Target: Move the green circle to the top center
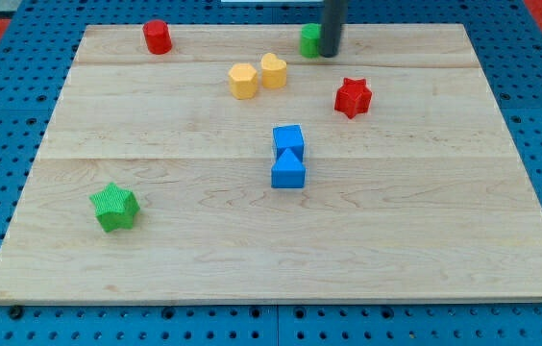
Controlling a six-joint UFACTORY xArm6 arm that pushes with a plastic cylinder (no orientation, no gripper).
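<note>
Near the table's top edge, right of centre, the dark rod (332, 24) runs out of the view's top, so its upper length is cut off. Its lower part covers the right side of the green circle (308, 40); only the left portion shows. My tip (330, 55) sits just beside that block.

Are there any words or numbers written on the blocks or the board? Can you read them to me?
None: no words, numbers, labels or signs show anywhere.
The wooden board is plain.
The blocks are plain too: green circle, green star, red star, red cylinder, two yellow blocks, two blue blocks.
My tip, just right of the green circle, bears no writing.
</note>
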